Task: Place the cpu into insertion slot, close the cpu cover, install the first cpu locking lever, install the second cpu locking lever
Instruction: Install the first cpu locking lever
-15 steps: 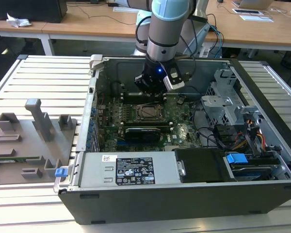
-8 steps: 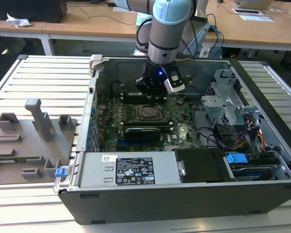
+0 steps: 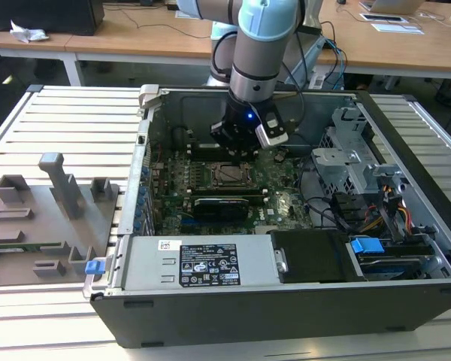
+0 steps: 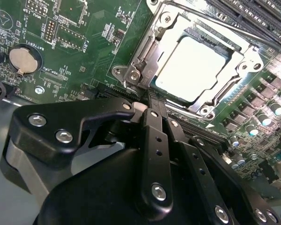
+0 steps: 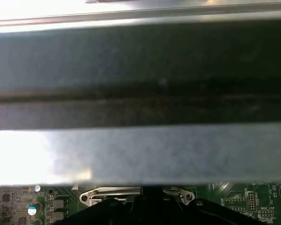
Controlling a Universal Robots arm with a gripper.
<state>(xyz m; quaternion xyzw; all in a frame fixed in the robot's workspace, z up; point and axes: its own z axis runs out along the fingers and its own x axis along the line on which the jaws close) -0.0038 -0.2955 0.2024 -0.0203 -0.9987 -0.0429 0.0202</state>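
One open computer case sits on the bench, with one green board inside. One square chip lies in one socket, under one metal frame. One coin battery shows on the board. One robot arm reaches in, carrying one gripper. Beside the case stands one grey fixture plate, holding perhaps five or six raised blocks.

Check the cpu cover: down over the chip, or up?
Down: in the second wrist view the cpu cover lies flat around the cpu, framing its silver top.
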